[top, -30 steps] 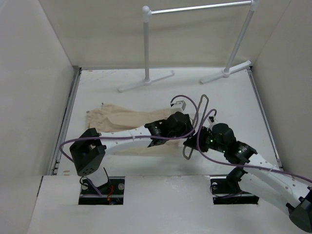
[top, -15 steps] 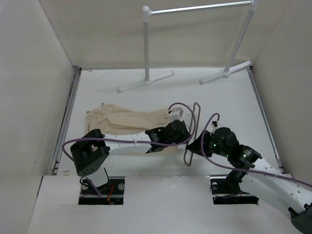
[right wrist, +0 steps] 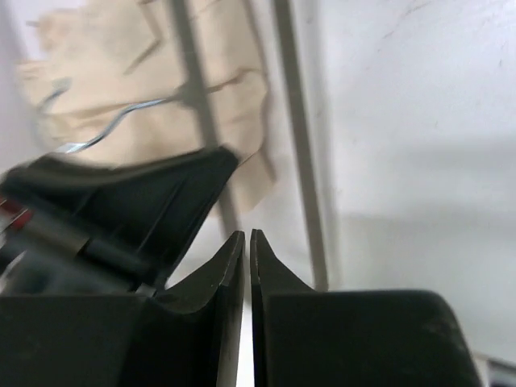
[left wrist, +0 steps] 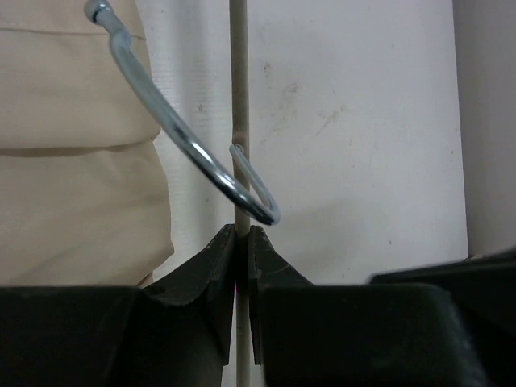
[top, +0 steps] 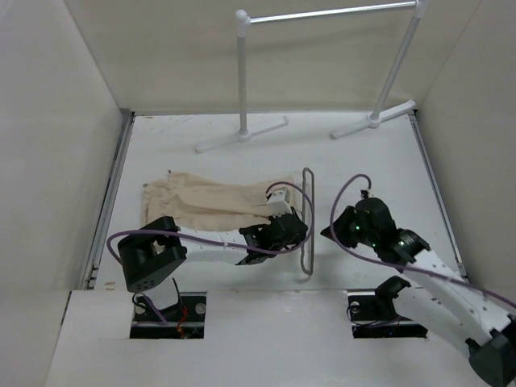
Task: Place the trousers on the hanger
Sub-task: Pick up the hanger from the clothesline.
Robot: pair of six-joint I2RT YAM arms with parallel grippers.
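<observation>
The white table (top: 363,161) is smooth and faintly scuffed, and a white tubular garment rack (top: 242,81) stands on splayed feet along its far edge. The trousers (top: 201,205), soft beige cloth in gentle folds, lie flat toward the table's left edge, about midway between near and far edges. The left gripper (left wrist: 242,238), black and wedge-tipped, pinches a thin grey rod of the hanger (left wrist: 239,81). The right gripper (right wrist: 247,242) sits just right of the hanger with its fingers pressed together on nothing, clear of the rods. Seen from above, the hanger is a slim narrow loop running near to far beside the trousers' right end, near the table's middle. Its shiny curved metal hook (left wrist: 165,119) arcs over the cloth's edge.
</observation>
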